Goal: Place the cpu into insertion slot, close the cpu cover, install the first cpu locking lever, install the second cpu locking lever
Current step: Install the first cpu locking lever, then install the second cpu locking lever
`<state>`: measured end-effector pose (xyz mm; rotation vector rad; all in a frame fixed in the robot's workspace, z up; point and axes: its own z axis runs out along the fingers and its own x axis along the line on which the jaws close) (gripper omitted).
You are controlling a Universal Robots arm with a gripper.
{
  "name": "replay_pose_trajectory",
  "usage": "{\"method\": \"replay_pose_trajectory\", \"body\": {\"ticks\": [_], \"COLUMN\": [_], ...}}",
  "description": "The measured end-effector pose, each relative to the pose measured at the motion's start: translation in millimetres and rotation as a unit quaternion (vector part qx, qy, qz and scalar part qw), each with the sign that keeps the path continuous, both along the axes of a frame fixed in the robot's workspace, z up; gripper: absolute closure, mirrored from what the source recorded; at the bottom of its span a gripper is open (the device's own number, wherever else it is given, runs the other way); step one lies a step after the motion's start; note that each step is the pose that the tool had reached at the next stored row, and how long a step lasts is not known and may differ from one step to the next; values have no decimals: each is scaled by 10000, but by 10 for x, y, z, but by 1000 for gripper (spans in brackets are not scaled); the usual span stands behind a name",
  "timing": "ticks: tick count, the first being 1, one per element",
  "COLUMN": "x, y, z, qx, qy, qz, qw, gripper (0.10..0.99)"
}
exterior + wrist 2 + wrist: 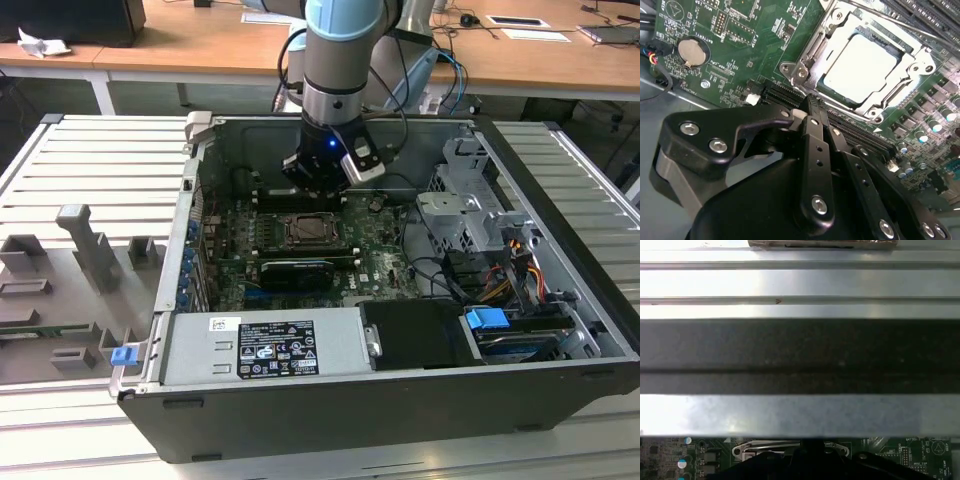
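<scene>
In the second wrist view the cpu (860, 67), a pale square chip, lies in the insertion slot (800, 70) on the green board. The silver cpu cover (842, 22) lies flat around it, framing its face. My gripper (812, 102) hangs just off the socket's near corner with its black fingers (815, 145) drawn together and nothing between them. In the exterior view the gripper (318, 188) hovers inside the open computer case, just behind the insertion slot (303, 231). I cannot tell how the thin locking levers along the socket's sides stand.
A long black expansion card (297, 272) lies in front of the socket, a silver power supply (265, 345) nearer still. A drive cage (465, 210) and cables fill the exterior view's right. Memory slots (925, 20) and a coin battery (690, 52) flank the socket. The case wall (800, 350) stands close.
</scene>
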<state>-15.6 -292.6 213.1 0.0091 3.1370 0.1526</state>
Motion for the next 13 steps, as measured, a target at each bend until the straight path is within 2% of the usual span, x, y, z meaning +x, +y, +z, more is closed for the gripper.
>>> {"method": "replay_pose_trajectory", "body": {"ticks": [6,10,13], "x": [0,0,0], "y": [-28,-90,-111], "z": [0,0,-1], "qx": [0,0,1], "qy": [0,0,-1], "qz": [0,0,-1], "qw": [10000,10000,10000], "gripper": [980,980,980]}}
